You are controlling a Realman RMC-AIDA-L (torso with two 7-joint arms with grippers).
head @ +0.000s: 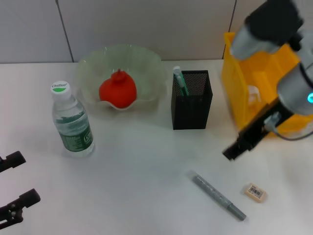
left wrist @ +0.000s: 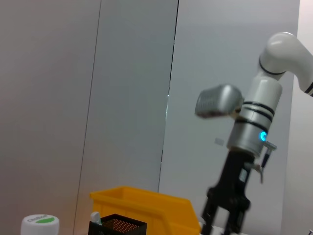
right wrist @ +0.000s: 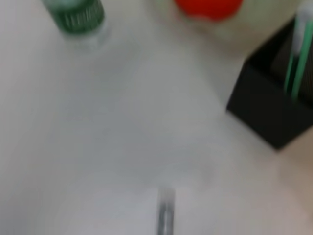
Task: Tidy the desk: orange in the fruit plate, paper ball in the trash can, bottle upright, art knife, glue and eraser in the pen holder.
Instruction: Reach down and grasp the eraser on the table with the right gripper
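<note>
Right claw (head: 234, 151) hangs over the counter (head: 146, 166), right of the mesh holder (head: 191, 100); it is partly open and empty. Left claw (head: 14, 188) sits released, near left. Slim grey knife (head: 218, 197) lies diagonally, pointing far-left to near-right, beside the small rectangular eraser (head: 255, 192).

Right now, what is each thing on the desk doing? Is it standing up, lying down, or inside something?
Bottle: standing upright, cap on.
Red fruit: inside the glass plate.
Pen holder: upright, a green-and-white stick in it.
Grey knife: lying flat on the desk.
Eraser: lying on the desk, beside the knife.
Yellow bin: upright at the right.
Left gripper: open, holding nothing.
Right gripper: above the desk near the bin.
</note>
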